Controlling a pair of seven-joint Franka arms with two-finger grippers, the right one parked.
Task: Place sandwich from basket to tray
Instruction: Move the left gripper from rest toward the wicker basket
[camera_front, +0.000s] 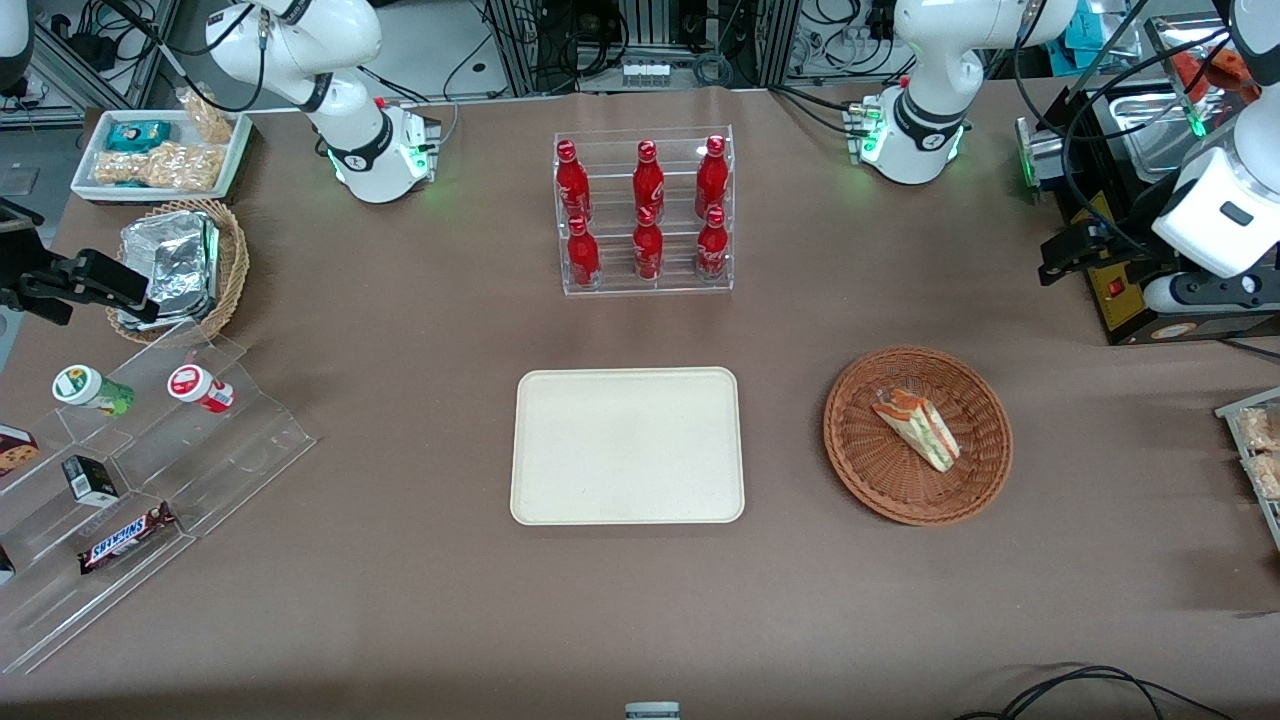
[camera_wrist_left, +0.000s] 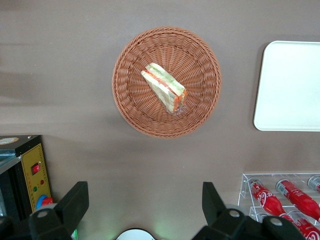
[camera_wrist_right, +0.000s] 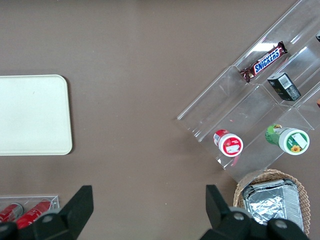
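- Spread wide and holding nothing, the gripper (camera_wrist_left: 142, 210) hangs high above bare table.
- Below it, well apart, the sandwich (camera_wrist_left: 164, 87) lies inside the basket (camera_wrist_left: 205, 55).
- Beside that basket sits the tray (camera_front: 560, 500).

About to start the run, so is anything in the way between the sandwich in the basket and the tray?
Nothing visible. The sandwich lies in the basket, and only bare tablecloth separates it from the tray. The open gripper hangs high above the table, farther from the front camera than the basket, nothing below it.
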